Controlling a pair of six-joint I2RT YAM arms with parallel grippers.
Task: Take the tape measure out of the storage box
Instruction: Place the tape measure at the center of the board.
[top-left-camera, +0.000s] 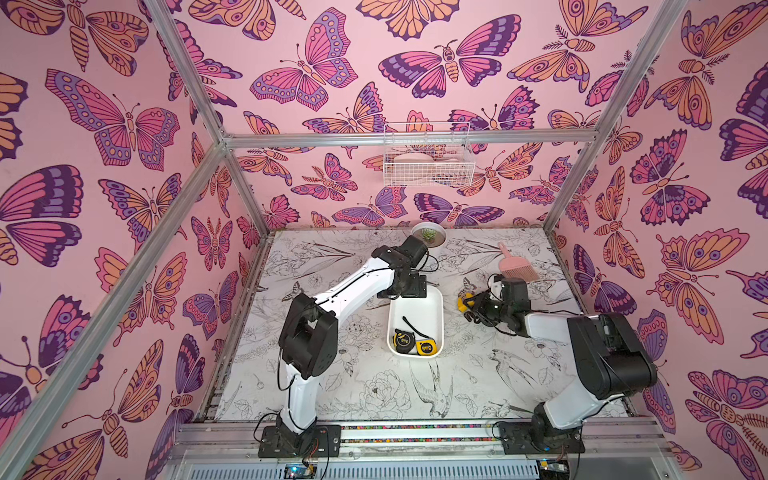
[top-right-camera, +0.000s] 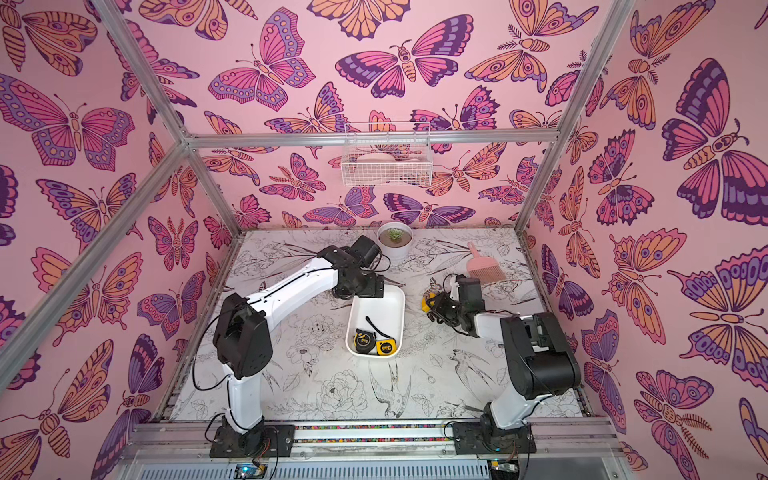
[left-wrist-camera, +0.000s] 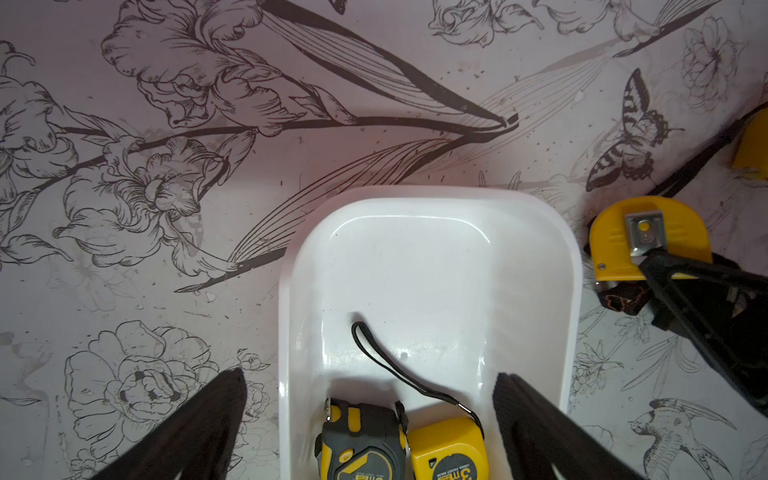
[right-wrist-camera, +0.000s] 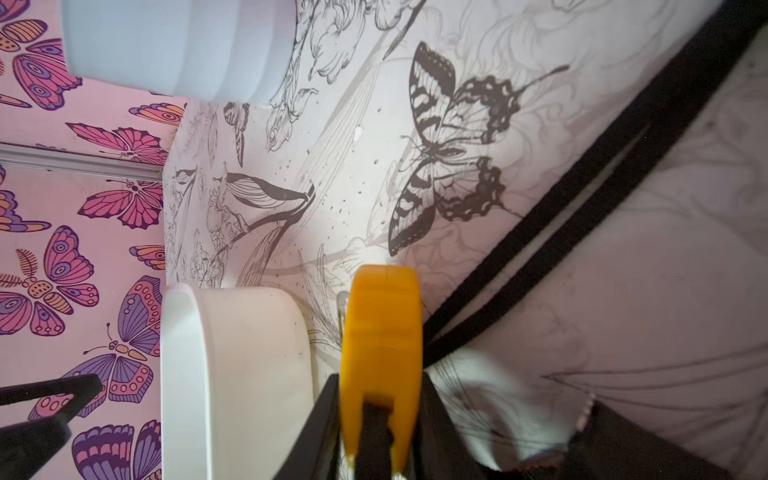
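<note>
overhead, the table (top-left-camera: 353, 386) is a white sheet printed with black flowers and birds, closed in by pink butterfly walls (top-left-camera: 291, 62) and an aluminium frame (top-left-camera: 311, 140). a white wire basket (top-left-camera: 428, 160) hangs on the back wall, a round plant pot (top-right-camera: 395, 249) stands at the far edge, and a pink brush (top-left-camera: 517, 266) lies toward the right. the left arm bends over the table, and the left gripper (left-wrist-camera: 370, 376) points down above the far end of the storage box (top-left-camera: 419, 311), jaws spread wide with nothing between them. the right arm reaches in low. the right gripper (right-wrist-camera: 380, 415) is clenched on a yellow tape measure (right-wrist-camera: 382, 324) outside the box, just beside its right wall; whether it touches the table is unclear. at the box's near end a black-and-yellow tape measure (top-left-camera: 402, 340) and a second yellow tape measure (top-left-camera: 428, 347) lie side by side, with a black strap (left-wrist-camera: 395, 370) trailing across the box floor.
</note>
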